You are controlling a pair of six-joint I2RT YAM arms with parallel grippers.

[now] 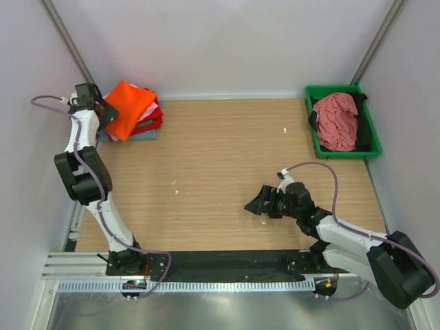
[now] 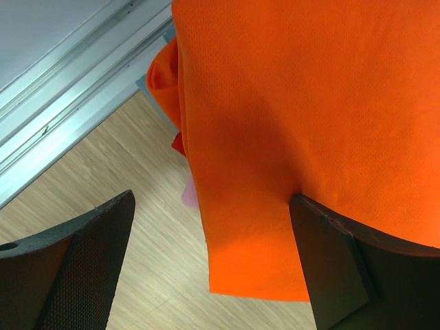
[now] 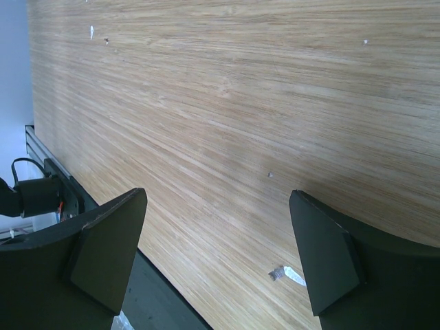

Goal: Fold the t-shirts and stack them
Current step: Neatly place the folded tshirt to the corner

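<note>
We find the crumpled dusty-rose cloth t-shirt (image 1: 335, 120) in the green plastic tray (image 1: 331, 89), beyond and right of our right end effector (image 1: 256, 205), released and nearer. Our left end effector (image 1: 102, 115), also released, sits beside the bright orange cloth t-shirt (image 1: 130, 103), well apart from the tray.

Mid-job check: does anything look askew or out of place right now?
The orange t-shirt lies turned diagonally atop the stack, corners jutting past the red t-shirt and grey-blue t-shirt beneath. A few white scraps dot the table.
</note>
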